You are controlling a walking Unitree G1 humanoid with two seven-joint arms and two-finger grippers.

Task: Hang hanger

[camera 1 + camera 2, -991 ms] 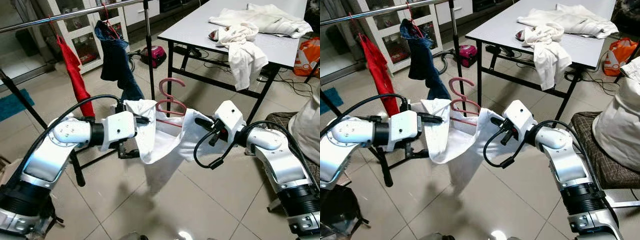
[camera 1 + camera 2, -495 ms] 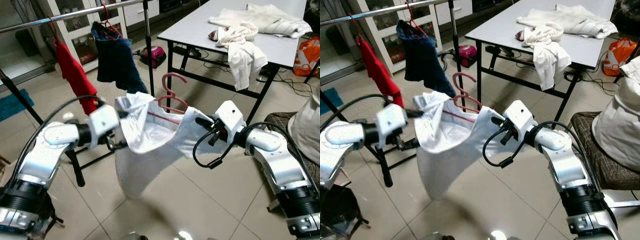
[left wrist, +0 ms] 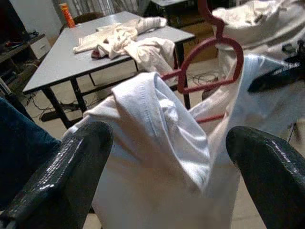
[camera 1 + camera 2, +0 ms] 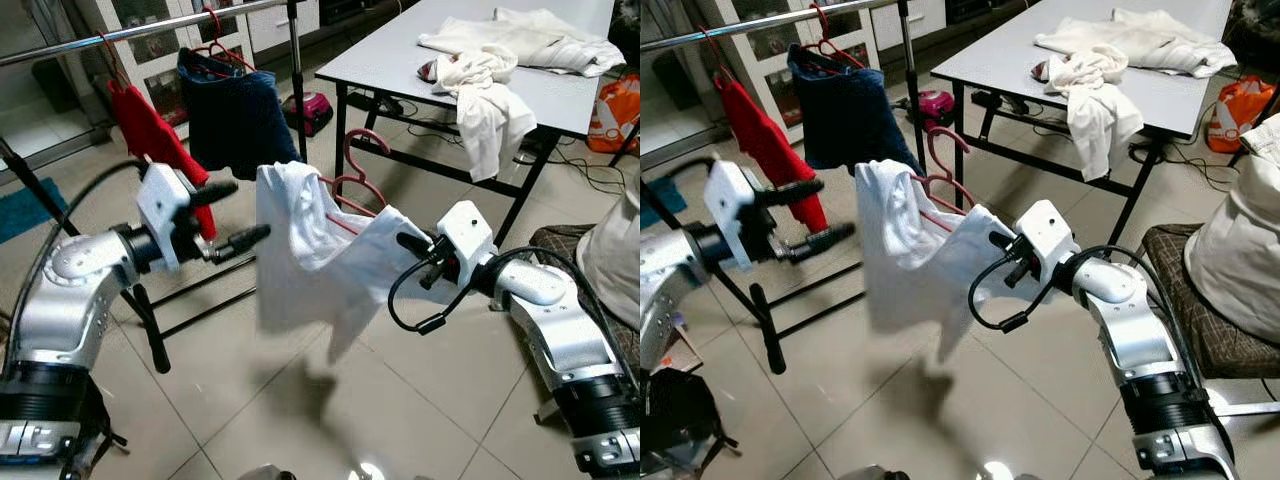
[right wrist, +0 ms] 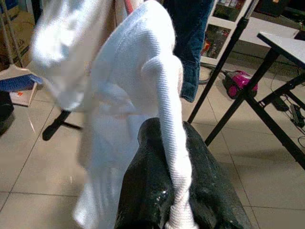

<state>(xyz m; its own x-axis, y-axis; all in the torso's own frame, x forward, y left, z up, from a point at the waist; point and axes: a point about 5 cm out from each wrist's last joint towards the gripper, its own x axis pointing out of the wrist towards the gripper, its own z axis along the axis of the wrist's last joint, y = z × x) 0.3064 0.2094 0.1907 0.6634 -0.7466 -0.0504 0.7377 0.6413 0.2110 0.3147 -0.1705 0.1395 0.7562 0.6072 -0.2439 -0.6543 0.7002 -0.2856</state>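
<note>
While the right gripper (image 4: pixel 412 243) pinches one edge of the white shirt (image 4: pixel 310 240) between its closed fingers (image 5: pixel 157 191), the left gripper (image 4: pixel 232 213) stands just beside the shirt's other side with its two fingers (image 3: pixel 71 162) spread apart and nothing between them. Draped over the pink hanger (image 4: pixel 352 180), the shirt hangs in mid-air between the two arms, above the tiled floor (image 4: pixel 250 400), its lower part trailing down and blurred. The hanger's hook rises above the cloth, and its shoulder bar shows red against the white in the left wrist view (image 3: pixel 209 52).

Behind the left gripper stands a clothes rack (image 4: pixel 120 32) with a metal rail. On it hang a red garment (image 4: pixel 150 135) and a dark blue garment (image 4: pixel 235 120), each on its own hanger. The shirt's hanger is apart from the rail, lower and nearer the robot.

To the right stands a grey table (image 4: pixel 400 60) with pale clothes (image 4: pixel 485 95) heaped on it, one piece drooping over the table's near edge. A pink vacuum cleaner (image 4: pixel 312 108) sits on the floor beyond the rack's post.
</note>
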